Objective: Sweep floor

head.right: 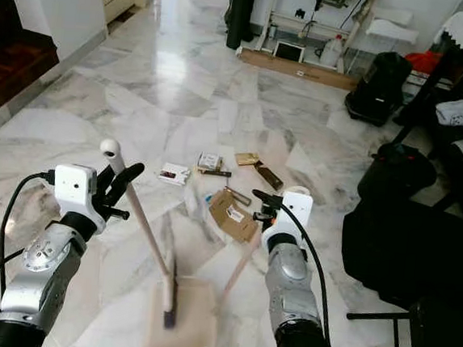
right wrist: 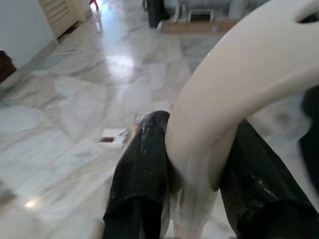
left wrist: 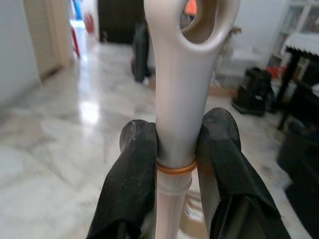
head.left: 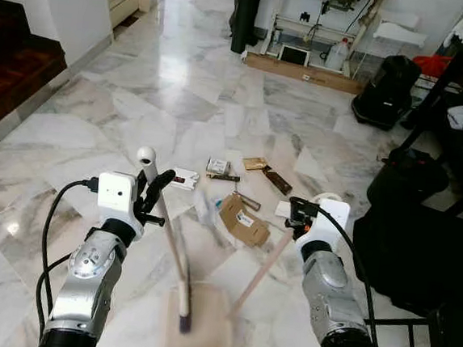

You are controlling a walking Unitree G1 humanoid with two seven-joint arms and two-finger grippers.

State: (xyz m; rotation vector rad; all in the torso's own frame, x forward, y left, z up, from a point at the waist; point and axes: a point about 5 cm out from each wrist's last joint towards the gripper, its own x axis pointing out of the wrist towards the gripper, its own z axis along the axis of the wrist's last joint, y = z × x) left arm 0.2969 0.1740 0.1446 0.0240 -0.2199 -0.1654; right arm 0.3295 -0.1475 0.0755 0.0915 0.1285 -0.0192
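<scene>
Head views: left gripper (head.left: pixel 155 190) is clamping the top of the broom handle (head.left: pixel 170 229) just below its looped white cap, so that the pole is slanting down and away from the fingers to the bristles, which are resting at the dustpan (head.left: pixel 199 321) on the marble floor (head.left: pixel 140 109). Right gripper (head.right: pixel 262 208) is pinching the upper end of the dustpan handle (head.right: pixel 239 276), which is running down from it to the cream pan between the two arms; this hold is presumably keeping the pan mouth tilted toward the work. Litter (head.left: pixel 240 216), consisting of flattened cardboard, small packets and wrappers, is lying just ahead of both grippers, within reach of a forward stroke.

Left wrist view: both fingers (left wrist: pixel 132 184) are pressing on opposite sides of the pale pole, right at an orange rubber band, beneath the hanging hole.

Right wrist view: fingers (right wrist: pixel 142 179) are closing around the curved cream grip of the pan handle; a small packet is lying on the floor beyond them.
</scene>
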